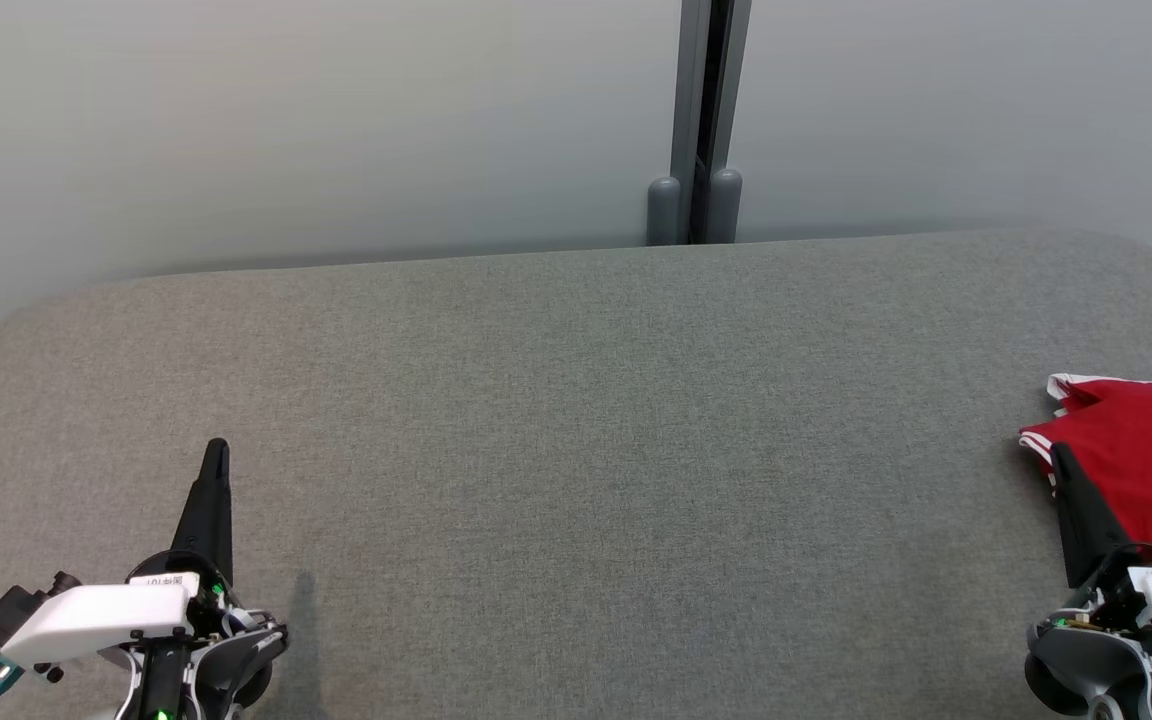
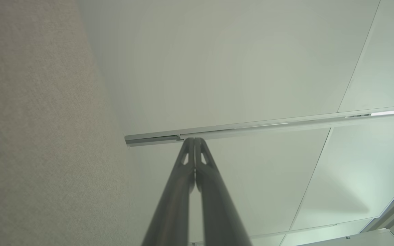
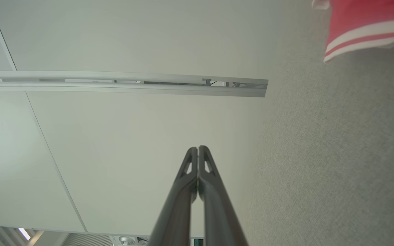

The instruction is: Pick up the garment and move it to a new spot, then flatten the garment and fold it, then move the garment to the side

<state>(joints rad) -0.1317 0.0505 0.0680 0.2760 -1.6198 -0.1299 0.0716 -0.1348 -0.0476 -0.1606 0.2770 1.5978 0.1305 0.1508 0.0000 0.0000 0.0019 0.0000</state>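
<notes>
Red white-trimmed garment (image 1: 1151,445) lies folded at the grey fabric bench's (image 1: 576,450) right edge beside the right hand (image 1: 1058,452), pressed together and empty like the left hand (image 1: 217,447); set-aside judged complete, no further grasp needed.

Surface: grey felt-like table (image 1: 576,400), broad, far corners rounded | On it: one red garment (image 1: 1146,450) with white stripe trim, lying flat against the cloth at the right edge, midway near-to-far, running out of frame.
</notes>
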